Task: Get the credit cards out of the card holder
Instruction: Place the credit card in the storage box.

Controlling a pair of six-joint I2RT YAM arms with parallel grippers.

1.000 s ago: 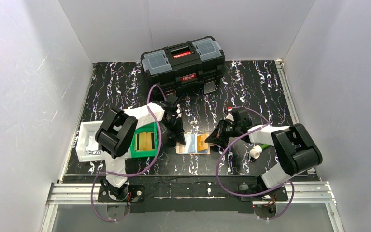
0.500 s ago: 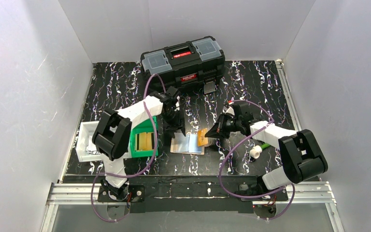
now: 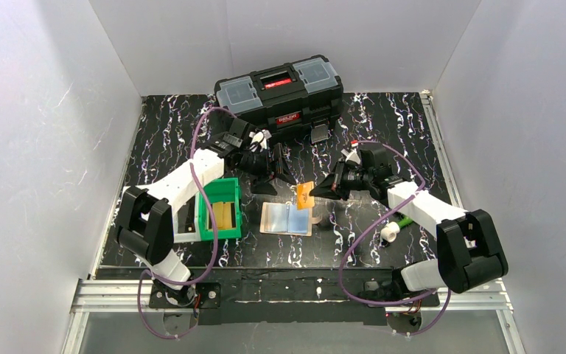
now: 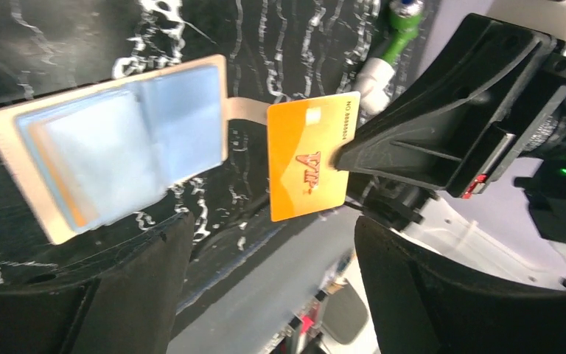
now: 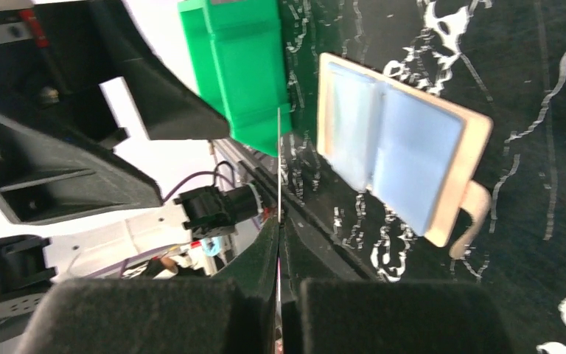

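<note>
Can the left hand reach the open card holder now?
Probably yes. The left hand is open just beyond the card holder, and the right hand holds the orange card aside.

card holder (image 3: pixel 286 219) open flat, orange card (image 3: pixel 304 195) aloft

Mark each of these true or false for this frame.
1. The right hand pinches the orange card, which is clear of the card holder. True.
2. The left hand is shut on the card holder. False: it is open and holds nothing.
3. The card holder lies open on the table. True.
4. The green bin sits between the card holder and the right arm. False: it sits on the holder's other side, by the left arm.
</note>
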